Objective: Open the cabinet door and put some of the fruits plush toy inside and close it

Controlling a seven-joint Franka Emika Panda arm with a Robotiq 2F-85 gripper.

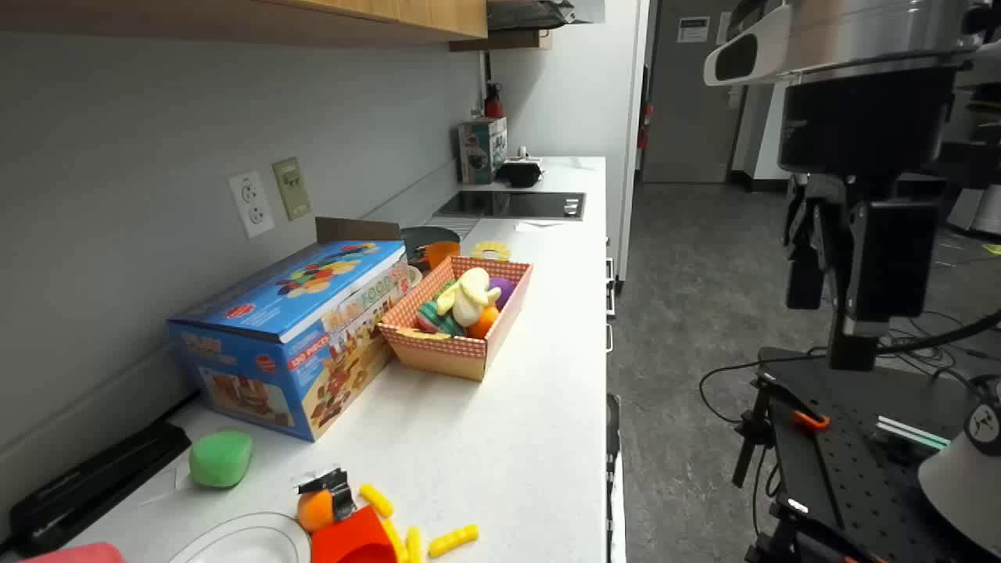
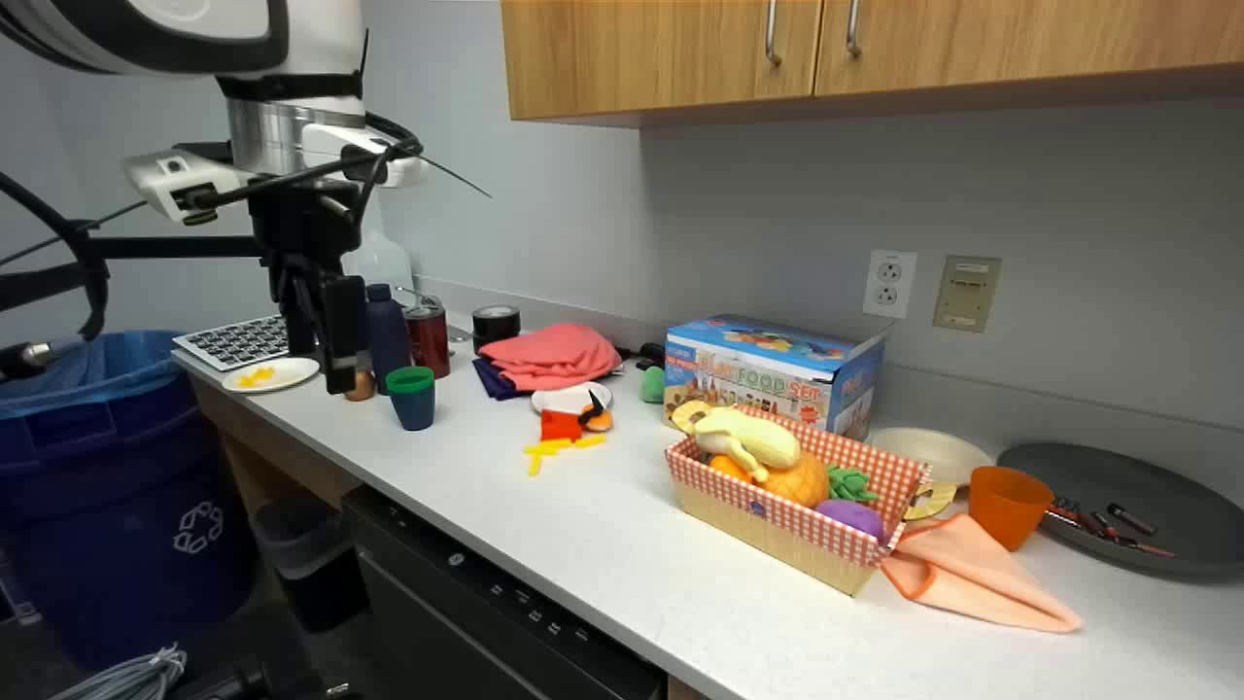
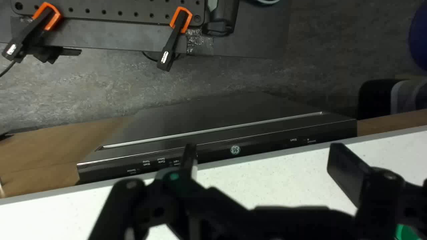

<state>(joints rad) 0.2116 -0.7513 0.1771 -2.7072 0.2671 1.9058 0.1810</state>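
The wooden wall cabinet's two doors stand closed, the nearer-left cabinet door [image 2: 661, 53] and its neighbour each with a silver handle [image 2: 772, 34]. Below, a red-checked basket [image 2: 748, 533] on the counter holds the fruits plush toys: a pale yellow banana [image 2: 768, 439], an orange pineapple [image 2: 802, 481], a purple one [image 2: 853, 515] and a green striped one [image 1: 447, 323]. My gripper [image 2: 322, 362] hangs well away from both basket and cabinet, pointing down. In the wrist view the gripper [image 3: 263, 156] is open, with white counter and dishwasher front seen beyond its fingers [image 3: 347, 170].
A blue play-food box [image 1: 258, 336] stands beside the basket against the wall. Near it lie a green lump [image 1: 221, 459] and a red toy [image 2: 561, 425] with yellow sticks. A green-rimmed cup [image 2: 411, 397], bottle [image 2: 386, 326] and orange cup [image 2: 1009, 506] also stand on the counter.
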